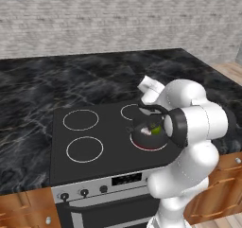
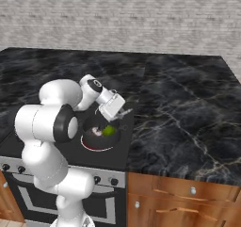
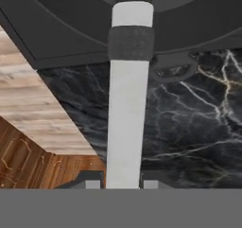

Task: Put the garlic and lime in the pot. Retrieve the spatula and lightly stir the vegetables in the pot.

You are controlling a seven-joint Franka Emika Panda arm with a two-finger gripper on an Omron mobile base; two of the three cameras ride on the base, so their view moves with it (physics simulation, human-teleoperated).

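The arm (image 1: 189, 127) hides the right part of the pot (image 1: 142, 136) in the left base view. The spatula (image 3: 127, 109) in the hand view runs up past the top edge, its blade cut off. The garlic (image 2: 97, 132) is too small to make out clearly.

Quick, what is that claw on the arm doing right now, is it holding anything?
Gripper: closed on the pale handle of the spatula, held over the pot.

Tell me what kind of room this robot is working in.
A kitchen, rendered: a black stove with burner rings and knobs, dark marble counter, wooden cabinets below, range hood overhead.
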